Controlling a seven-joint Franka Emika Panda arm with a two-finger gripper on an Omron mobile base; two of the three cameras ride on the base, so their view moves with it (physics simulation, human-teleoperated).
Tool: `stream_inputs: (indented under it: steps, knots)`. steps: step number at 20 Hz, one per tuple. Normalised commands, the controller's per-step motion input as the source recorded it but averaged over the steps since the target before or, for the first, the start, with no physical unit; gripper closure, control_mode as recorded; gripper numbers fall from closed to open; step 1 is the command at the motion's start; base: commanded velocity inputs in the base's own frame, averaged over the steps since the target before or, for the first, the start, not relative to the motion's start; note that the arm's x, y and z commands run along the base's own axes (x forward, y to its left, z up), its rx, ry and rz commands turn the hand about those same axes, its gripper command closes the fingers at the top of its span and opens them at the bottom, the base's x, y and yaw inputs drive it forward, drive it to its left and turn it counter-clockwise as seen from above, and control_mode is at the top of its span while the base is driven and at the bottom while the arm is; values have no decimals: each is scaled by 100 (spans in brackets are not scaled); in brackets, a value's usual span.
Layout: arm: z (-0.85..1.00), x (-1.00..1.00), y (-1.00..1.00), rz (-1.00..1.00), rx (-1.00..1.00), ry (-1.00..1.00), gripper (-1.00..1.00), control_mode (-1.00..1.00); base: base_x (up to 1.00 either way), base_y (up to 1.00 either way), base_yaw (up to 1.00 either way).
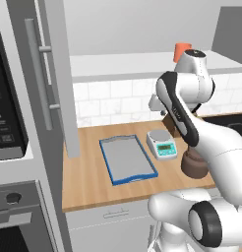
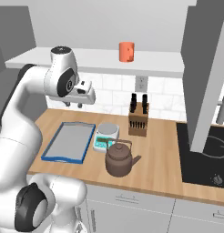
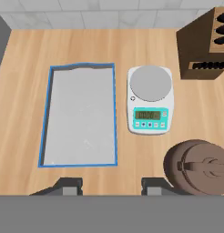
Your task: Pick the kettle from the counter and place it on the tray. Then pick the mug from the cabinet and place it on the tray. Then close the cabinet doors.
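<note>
The dark brown kettle [image 2: 119, 159] stands on the wooden counter [image 2: 155, 150] near its front edge, right of the blue-rimmed grey tray [image 2: 68, 142], which lies bare. In the hand view the kettle [image 3: 200, 166] is at the lower right and the tray [image 3: 79, 116] at the left. My gripper [image 2: 73, 104] hangs well above the counter, over the strip between tray and kettle. It is open, and nothing is between its fingertips [image 3: 68, 186]. The orange mug [image 2: 126, 51] stands on the shelf of the open cabinet [image 2: 104, 61]. One cabinet door [image 1: 44, 78] stands open at the left, the other [image 2: 205, 68] at the right.
A white-and-teal scale [image 2: 107, 135] sits between tray and kettle, close to both. A brown knife block [image 2: 138, 119] stands behind them by the tiled wall. A black cooktop [image 2: 205, 154] lies at the right. A tall oven unit [image 1: 10, 147] is at the left.
</note>
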Motion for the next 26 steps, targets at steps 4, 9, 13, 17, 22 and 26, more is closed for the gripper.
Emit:
stream_inputs:
  steps: [4, 9, 13, 17, 22, 26]
  knots:
    - [-2, -5, -9, 0, 1, 0, -100, -100, 0, 0, 0]
    - [-18, -22, -36, -6, 0, 0, -100, -100, 0, 0, 0]
    - [-22, -21, -43, -23, 0, 0, -100, -100, 0, 0, 0]
    - [-24, -14, -50, -39, 0, 1, -100, -100, 0, 0, 0]
    - [-24, 0, -46, -40, 0, 2, -100, -100, 0, 0, 0]
    - [-30, 7, -42, -33, 0, 10, -100, -100, 0, 0, 0]
